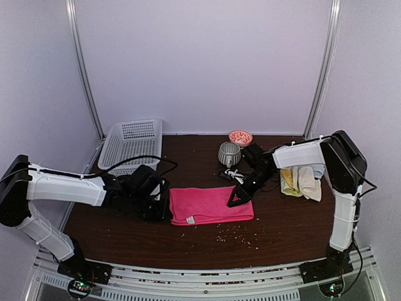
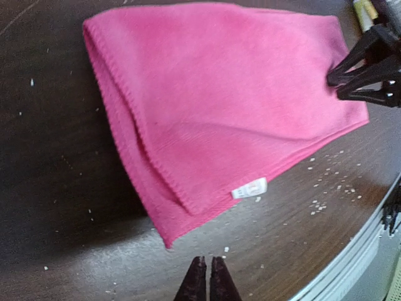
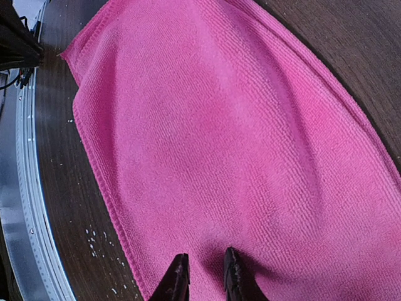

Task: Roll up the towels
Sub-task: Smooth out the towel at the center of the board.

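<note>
Left end effector (image 2: 207, 279): fingers together, nothing between them, low over the table (image 1: 282, 226). The pink towel (image 1: 210, 205) lies folded flat just ahead of it, not touching.

Right end effector (image 3: 203, 276): fingers narrowly apart, at the opposite end of that towel. Creases in the cloth run away from its tips.
</note>
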